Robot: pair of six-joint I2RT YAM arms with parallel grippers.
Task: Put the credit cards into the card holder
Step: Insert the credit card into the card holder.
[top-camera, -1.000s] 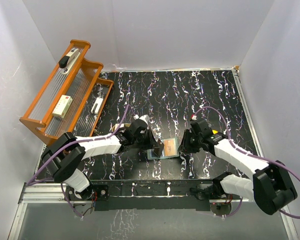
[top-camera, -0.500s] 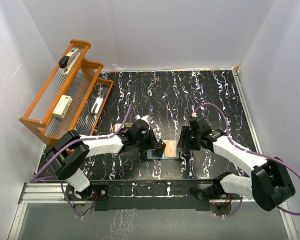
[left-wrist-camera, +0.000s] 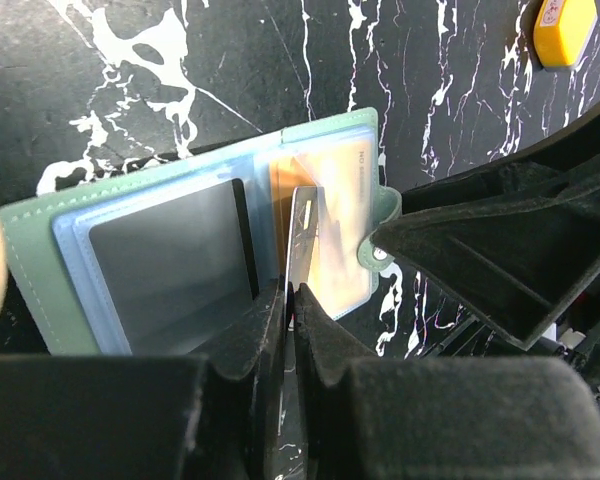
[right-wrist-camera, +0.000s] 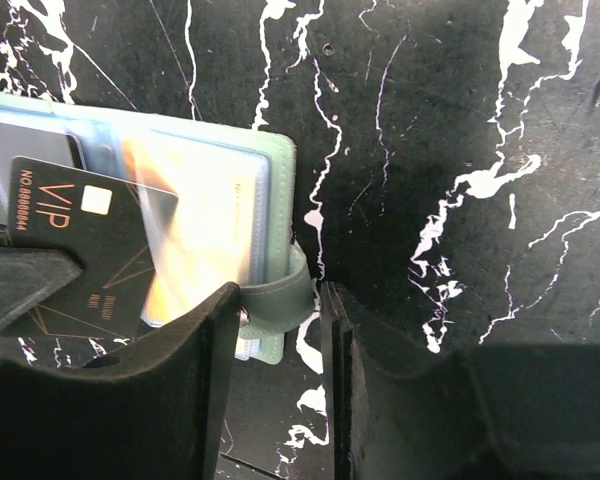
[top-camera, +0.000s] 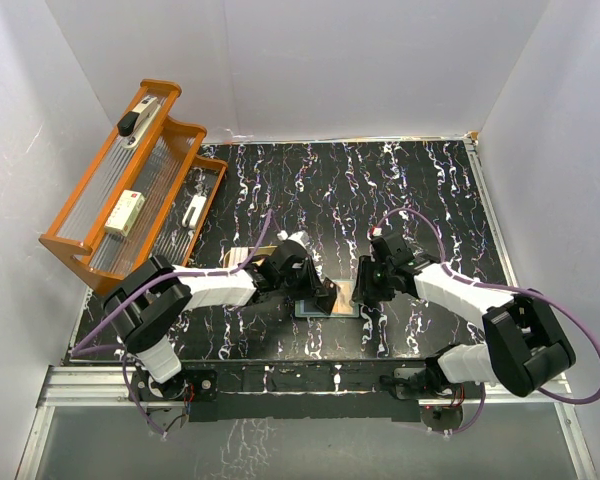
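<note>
Black VIP card (right-wrist-camera: 85, 255) is clamped edge-on in my left gripper (left-wrist-camera: 288, 300). The jaws are pressed together on it, and the card's far edge is over the middle fold of the open card holder (left-wrist-camera: 30, 250). Holder lies flat, teal inside up. A dark card (left-wrist-camera: 170, 265) is already in its left pocket and an orange card (left-wrist-camera: 330, 210) in the right one. Right gripper (right-wrist-camera: 278, 312) sits at the holder's right edge, jaws straddling the snap tab (right-wrist-camera: 280, 288); can't tell if they pinch it or only bracket it. Step in hand, I'd say: seating the black card in a slot while the right side steadies the holder. Next move needs the card's edge lined up with a slot mouth, then a shallow slide in; otherwise the holder may skid. Orange rack (top-camera: 130, 180) is far left beyond the holder, not involved.
</note>
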